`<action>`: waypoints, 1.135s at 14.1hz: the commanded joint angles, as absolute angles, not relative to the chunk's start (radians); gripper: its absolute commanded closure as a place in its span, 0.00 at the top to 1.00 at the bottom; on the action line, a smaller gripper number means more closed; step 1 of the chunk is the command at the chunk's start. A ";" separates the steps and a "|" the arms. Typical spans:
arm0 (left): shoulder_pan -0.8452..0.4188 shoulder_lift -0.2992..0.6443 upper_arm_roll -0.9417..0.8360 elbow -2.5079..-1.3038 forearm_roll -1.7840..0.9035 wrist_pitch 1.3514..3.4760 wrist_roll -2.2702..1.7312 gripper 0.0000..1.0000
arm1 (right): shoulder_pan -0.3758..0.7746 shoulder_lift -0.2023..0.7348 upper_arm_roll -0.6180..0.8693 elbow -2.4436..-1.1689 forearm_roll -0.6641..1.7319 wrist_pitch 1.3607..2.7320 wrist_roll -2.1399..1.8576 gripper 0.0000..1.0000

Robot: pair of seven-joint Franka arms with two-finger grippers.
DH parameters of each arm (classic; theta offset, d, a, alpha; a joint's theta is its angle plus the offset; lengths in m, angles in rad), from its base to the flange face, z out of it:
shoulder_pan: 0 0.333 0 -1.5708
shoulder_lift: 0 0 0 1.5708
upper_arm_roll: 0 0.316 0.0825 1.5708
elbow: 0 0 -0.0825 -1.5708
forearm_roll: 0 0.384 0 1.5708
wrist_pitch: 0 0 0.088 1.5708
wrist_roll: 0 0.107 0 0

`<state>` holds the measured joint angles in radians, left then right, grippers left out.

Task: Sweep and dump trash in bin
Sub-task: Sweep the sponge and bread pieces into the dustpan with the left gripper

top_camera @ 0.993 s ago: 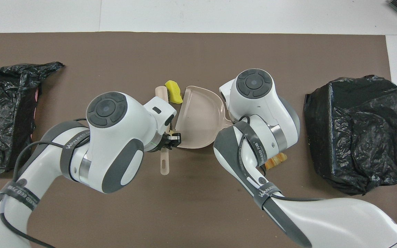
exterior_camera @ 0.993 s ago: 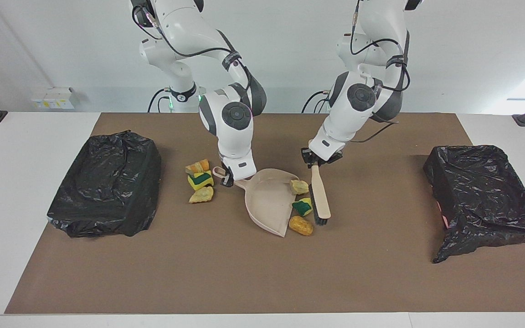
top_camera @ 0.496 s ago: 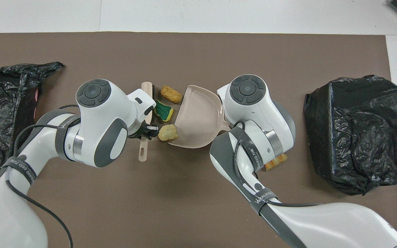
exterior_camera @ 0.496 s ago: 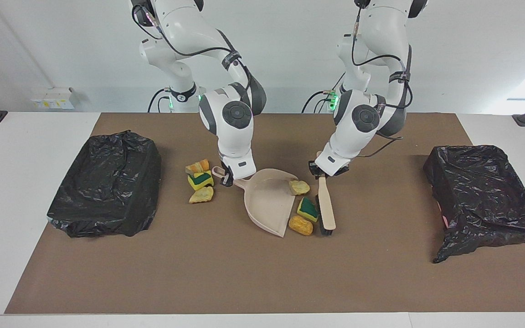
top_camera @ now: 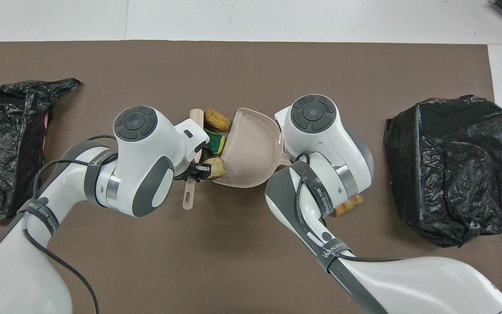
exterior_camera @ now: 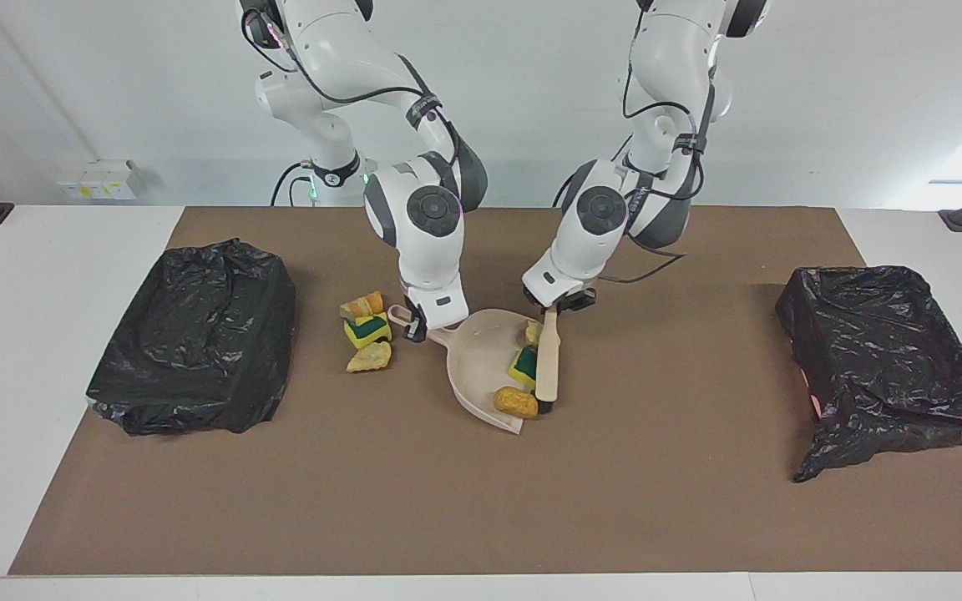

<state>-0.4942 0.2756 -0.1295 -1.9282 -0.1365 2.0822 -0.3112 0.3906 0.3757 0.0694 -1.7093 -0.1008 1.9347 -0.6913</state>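
On the tabletop [exterior_camera: 698,517], covered by a brown mat, two bins lined with crumpled black plastic sit one at each end: one bin [exterior_camera: 193,338] at the right arm's end, the other bin [exterior_camera: 886,363] at the left arm's end.

Between them lies one beige plastic dustpan [exterior_camera: 481,363]. The right gripper [exterior_camera: 414,327] has its jaws closed on the dustpan's handle, and the pan's open mouth faces the left arm's end.

One beige brush with dark bristles [exterior_camera: 548,367] lies right along that mouth, its long axis running from nearer the robots to farther. The left gripper [exterior_camera: 554,307] has its jaws clamped on the brush handle at the nearer end.

The trash counts six visible lumps. Three are pinned between brush and pan mouth: a tan chunk [exterior_camera: 533,332], a yellow-green sponge [exterior_camera: 523,366] and an orange-tan chunk [exterior_camera: 516,402]. Pushing toward the right arm's end should carry them in.

Three more [exterior_camera: 367,331] lie beside the pan's handle, unswept: an orange chunk, a yellow-green sponge, a yellow chunk.
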 commanded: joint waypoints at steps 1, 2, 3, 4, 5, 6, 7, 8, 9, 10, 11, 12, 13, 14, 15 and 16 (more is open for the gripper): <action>-0.543 0.278 -0.123 -1.930 -0.133 2.080 -0.318 0.00 | 0.380 0.348 0.080 -1.744 -0.115 1.951 -0.673 0.00; -0.542 0.275 -0.123 -1.928 -0.136 2.072 -0.316 0.00 | 0.380 0.348 0.080 -1.744 -0.115 1.951 -0.673 0.00; -0.534 0.272 -0.123 -1.927 -0.137 2.065 -0.316 0.00 | 0.380 0.348 0.080 -1.744 -0.115 1.951 -0.673 0.00; -0.525 0.264 -0.120 -1.922 -0.137 2.062 -0.316 0.00 | 0.380 0.348 0.080 -1.744 -0.115 1.951 -0.673 0.00; -0.509 0.258 -0.115 -1.907 -0.137 2.053 -0.318 0.00 | 0.380 0.348 0.080 -1.744 -0.115 1.951 -0.673 0.00; -0.490 0.250 -0.115 -1.878 -0.138 2.030 -0.318 0.00 | 0.380 0.348 0.080 -1.744 -0.115 1.951 -0.673 0.00; -0.477 0.244 -0.115 -1.852 -0.138 1.998 -0.319 0.00 | 0.380 0.348 0.080 -1.743 -0.115 1.951 -0.675 0.00; -0.476 0.236 -0.112 -1.826 -0.138 1.965 -0.327 0.00 | 0.380 0.348 0.080 -1.743 -0.117 1.950 -0.678 0.00; -0.476 0.227 -0.109 -1.819 -0.138 1.950 -0.353 0.00 | 0.380 0.348 0.080 -1.743 -0.118 1.950 -0.684 0.00; -0.476 0.210 -0.100 -1.819 -0.138 1.945 -0.374 0.00 | 0.379 0.348 0.078 -1.743 -0.118 1.950 -0.692 0.00; -0.476 0.192 -0.100 -1.821 -0.138 1.941 -0.391 0.00 | 0.373 0.348 0.080 -1.743 -0.118 1.950 -0.693 0.00; -0.472 0.180 -0.098 -1.819 -0.138 1.930 -0.415 0.00 | 0.368 0.342 0.080 -1.743 -0.118 1.948 -0.693 0.00; -0.468 0.173 -0.100 -1.821 -0.138 1.927 -0.443 0.00 | 0.364 0.333 0.078 -1.743 -0.118 1.948 -0.693 0.00; -0.478 0.166 -0.100 -1.830 -0.138 1.933 -0.477 0.00 | 0.353 0.328 0.078 -1.743 -0.117 1.948 -0.695 0.00; -0.483 0.160 -0.107 -1.841 -0.138 1.936 -0.515 0.00 | 0.345 0.327 0.078 -1.743 -0.115 1.948 -0.696 0.00; -0.495 0.144 -0.118 -1.861 -0.140 1.937 -0.541 0.00 | 0.347 0.327 0.078 -1.744 -0.115 1.948 -0.696 0.00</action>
